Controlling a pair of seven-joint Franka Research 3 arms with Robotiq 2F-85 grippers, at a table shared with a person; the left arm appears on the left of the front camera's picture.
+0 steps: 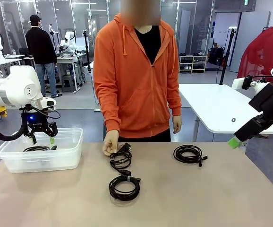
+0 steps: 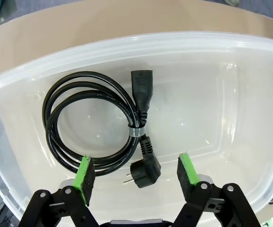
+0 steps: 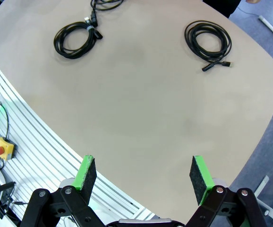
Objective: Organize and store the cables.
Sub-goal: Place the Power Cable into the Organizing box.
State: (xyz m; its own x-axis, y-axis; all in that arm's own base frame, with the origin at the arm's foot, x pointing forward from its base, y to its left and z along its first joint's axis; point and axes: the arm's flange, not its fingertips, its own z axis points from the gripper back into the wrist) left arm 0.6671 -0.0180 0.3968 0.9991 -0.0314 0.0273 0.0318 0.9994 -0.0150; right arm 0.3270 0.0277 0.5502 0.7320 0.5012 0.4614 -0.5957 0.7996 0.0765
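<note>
The left gripper (image 2: 135,170) has its fingers spread and empty, a coiled cable (image 2: 141,87) lying in the clear bin (image 2: 231,94) just beyond their tips. The right gripper (image 3: 142,172) gapes empty over the table (image 3: 141,94).

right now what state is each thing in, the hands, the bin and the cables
left hand: open, empty, over the bin
right hand: open, empty, up off the table
bin: no lid on, one cable inside
cable in bin: coiled, banded, lying flat
middle cable: coiled, on the table, person's hand at it
front cable: coiled, on the table
right cable: coiled, on the table, untouched
</note>
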